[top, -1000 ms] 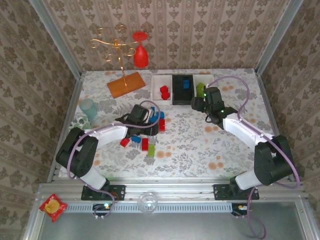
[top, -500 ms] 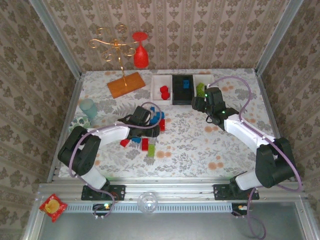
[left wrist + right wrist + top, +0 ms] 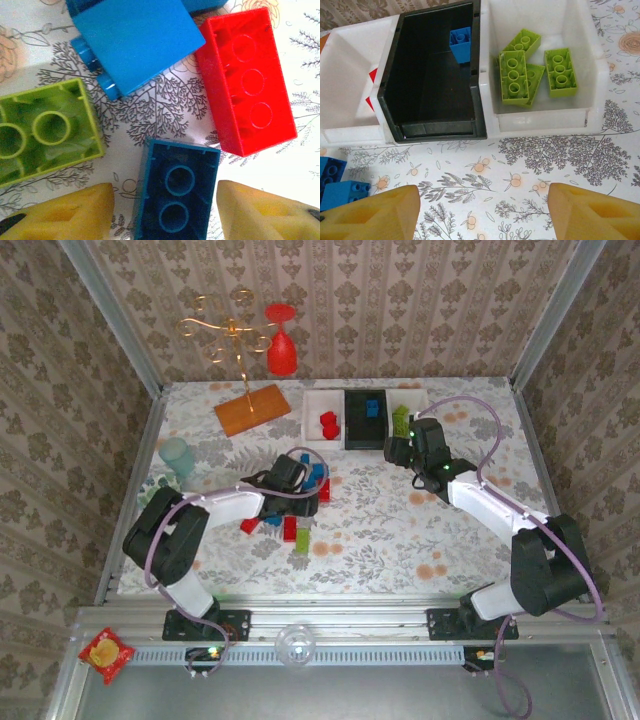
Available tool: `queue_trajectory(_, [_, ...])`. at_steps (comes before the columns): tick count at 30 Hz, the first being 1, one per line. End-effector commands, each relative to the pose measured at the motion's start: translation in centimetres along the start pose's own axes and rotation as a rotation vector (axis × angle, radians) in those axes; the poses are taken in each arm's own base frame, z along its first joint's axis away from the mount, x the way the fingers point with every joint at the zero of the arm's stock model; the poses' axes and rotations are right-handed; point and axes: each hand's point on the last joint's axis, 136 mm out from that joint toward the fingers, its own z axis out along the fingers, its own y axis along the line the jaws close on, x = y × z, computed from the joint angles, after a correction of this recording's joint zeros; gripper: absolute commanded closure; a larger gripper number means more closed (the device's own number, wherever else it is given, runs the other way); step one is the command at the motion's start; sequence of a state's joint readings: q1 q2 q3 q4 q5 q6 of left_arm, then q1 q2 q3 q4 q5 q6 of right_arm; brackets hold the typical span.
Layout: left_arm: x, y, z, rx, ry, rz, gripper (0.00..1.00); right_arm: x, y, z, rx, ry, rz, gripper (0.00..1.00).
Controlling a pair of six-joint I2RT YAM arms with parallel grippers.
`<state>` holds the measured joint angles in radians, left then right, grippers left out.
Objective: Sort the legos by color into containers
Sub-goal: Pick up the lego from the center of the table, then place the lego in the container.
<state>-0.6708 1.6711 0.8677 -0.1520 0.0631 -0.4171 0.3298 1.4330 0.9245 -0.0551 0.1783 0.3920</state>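
Straddling a blue brick (image 3: 176,186), my left tool (image 3: 165,212) stands open, a red brick (image 3: 245,85) at its 1 o'clock; my right tool (image 3: 484,212) hangs open at 4 o'clock of the black tray (image 3: 435,131).

High rear camera over the whole table (image 3: 400,530); wrist cameras close, angled down; trays (image 3: 545,120) common to top and right.

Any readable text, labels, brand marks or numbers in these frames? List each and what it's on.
No text is legible in any view.
The red-and-yellow packet at the near left corner: some print, too small to read.
The red brick, blue brick and green brick: no lettering visible.
The black tray and white tray: no labels.
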Motion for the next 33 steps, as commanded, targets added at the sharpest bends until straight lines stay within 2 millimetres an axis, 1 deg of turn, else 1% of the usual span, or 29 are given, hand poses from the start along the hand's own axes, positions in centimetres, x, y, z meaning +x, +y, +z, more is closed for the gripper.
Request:
queue_trajectory(1, [0.0,-0.5,0.2,-0.034,0.027,0.073,0.43,-0.1,-0.4,-0.5,0.006,-0.013,0.008,0.30])
queue_trajectory(4, [0.1,0.1,0.7,-0.074,0.038,0.089,0.46,0.0,-0.4,-0.5,0.004,-0.013,0.011,0.30])
queue_trajectory(8, [0.2,0.8,0.9,-0.130,0.042,0.115,0.58,0.1,-0.3,-0.7,-0.002,-0.010,0.013,0.30])
queue_trajectory(10, [-0.5,0.7,0.3,-0.141,0.012,0.123,0.63,-0.6,-0.1,-1.9,-0.019,-0.033,0.021,0.30])
queue_trajectory(13, [-3.1,-0.7,-2.1,-0.103,-0.137,0.126,0.68,-0.3,0.5,-2.7,-0.076,-0.039,0.065,0.29])
queue_trajectory(14, [-4.3,-1.5,-3.1,-0.071,-0.201,0.120,0.69,0.1,1.3,-2.9,-0.130,-0.035,0.089,0.28])
queue_trajectory(15, [-5.6,-2.2,-4.1,-0.043,-0.261,0.113,0.69,0.8,2.4,-3.1,-0.203,-0.027,0.106,0.27])
queue_trajectory(17, [-8.2,-3.4,-5.5,-0.009,-0.347,0.118,0.69,1.9,4.2,-3.5,-0.293,-0.018,0.123,0.26])
queue_trajectory(18, [-9.5,-4.1,-6.0,0.003,-0.373,0.128,0.69,2.6,4.7,-3.7,-0.317,-0.017,0.119,0.24])
queue_trajectory(20, [-12.1,-5.4,-6.6,0.020,-0.416,0.151,0.69,3.1,5.6,-4.4,-0.358,-0.034,0.100,0.19])
queue_trajectory(22, [-14.4,-6.2,-6.9,0.026,-0.456,0.175,0.69,3.4,5.9,-5.0,-0.386,-0.045,0.095,0.16])
queue_trajectory(24, [-16.8,-6.9,-6.7,0.037,-0.491,0.188,0.69,3.7,5.7,-5.4,-0.392,-0.051,0.104,0.12])
queue_trajectory(26, [-18.6,-7.5,-5.7,0.057,-0.500,0.194,0.69,4.1,5.1,-5.5,-0.369,-0.045,0.115,0.05])
queue_trajectory(28, [-20.5,-8.5,-4.5,0.090,-0.508,0.220,0.69,4.7,3.9,-5.3,-0.306,-0.026,0.126,0.00])
queue_trajectory(30, [-21.9,-9.0,-3.0,0.096,-0.495,0.233,0.69,5.0,3.0,-5.3,-0.258,-0.016,0.126,0.00])
queue_trajectory(33, [-23.9,-9.6,-0.9,0.100,-0.481,0.252,0.69,5.0,2.4,-5.6,-0.234,-0.023,0.121,0.00])
